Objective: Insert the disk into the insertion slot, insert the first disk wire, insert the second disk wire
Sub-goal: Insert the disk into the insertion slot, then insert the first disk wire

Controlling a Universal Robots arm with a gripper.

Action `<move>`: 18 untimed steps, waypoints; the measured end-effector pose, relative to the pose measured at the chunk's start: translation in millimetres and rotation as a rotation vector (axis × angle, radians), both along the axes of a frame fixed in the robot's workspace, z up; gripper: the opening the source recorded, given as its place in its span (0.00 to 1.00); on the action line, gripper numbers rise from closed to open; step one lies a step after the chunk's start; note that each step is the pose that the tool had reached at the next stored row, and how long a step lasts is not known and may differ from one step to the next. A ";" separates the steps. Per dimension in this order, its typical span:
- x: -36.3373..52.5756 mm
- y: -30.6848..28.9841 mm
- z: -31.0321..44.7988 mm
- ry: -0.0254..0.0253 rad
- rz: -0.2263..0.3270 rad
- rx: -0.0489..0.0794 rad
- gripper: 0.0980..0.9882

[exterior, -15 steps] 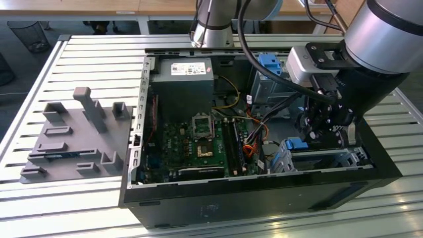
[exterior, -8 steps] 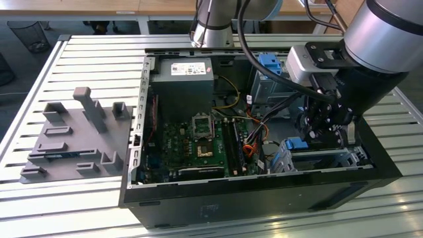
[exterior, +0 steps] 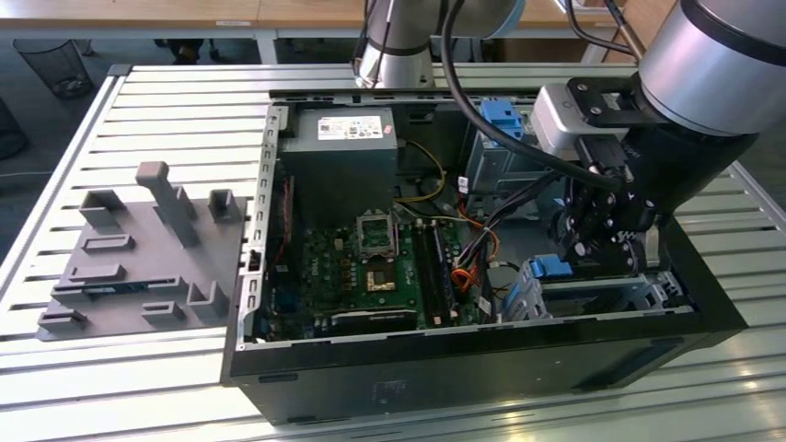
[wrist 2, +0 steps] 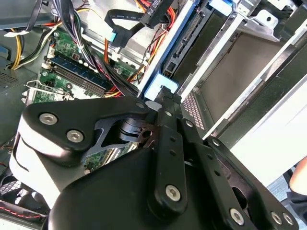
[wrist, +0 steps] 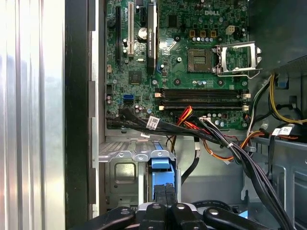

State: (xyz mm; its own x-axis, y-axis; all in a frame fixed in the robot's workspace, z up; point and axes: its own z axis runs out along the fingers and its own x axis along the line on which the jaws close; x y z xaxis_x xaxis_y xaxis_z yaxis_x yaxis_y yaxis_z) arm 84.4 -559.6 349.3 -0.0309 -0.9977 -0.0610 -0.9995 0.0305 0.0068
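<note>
The gripper has its two black fingers drawn together with barely a line between them. In both wrist views the tips sit against the end of the disk, on its bright blue carrier. I cannot tell whether they pinch any part of it.

The disk stands on edge in the insertion slot, the low silver-grey cage in the near corner of the computer case at the exterior view's right. The blue end is the part facing the gripper.

The arm comes in from the far right of the exterior view, bends at the wrist and points the gripper steeply down into the open case.

Just beyond the disk, a bundle of black cables crosses the case floor, with red and orange wires among them. One cable bears a small white printed tag, and another white tag hangs on a lead near the yellow wires.

Farther in lies the green motherboard, marked with white lettering. In the far left corner of the case sits the power supply, with a white printed label on top. To its right stands a taller grey cage topped by a blue latch.

The case rests on a slatted metal table. A grey fixture plate lies right beside the case, at the exterior view's left.
</note>
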 end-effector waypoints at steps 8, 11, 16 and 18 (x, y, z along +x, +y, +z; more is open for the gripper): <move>4.1 0.0 0.0 0.0001 0.000 0.000 0.01; 6.6 0.0 0.0 0.0000 0.000 0.000 0.01; 10.5 0.0 0.0 0.0000 0.000 0.000 0.01; 12.0 0.0 0.0 0.0000 0.000 0.000 0.01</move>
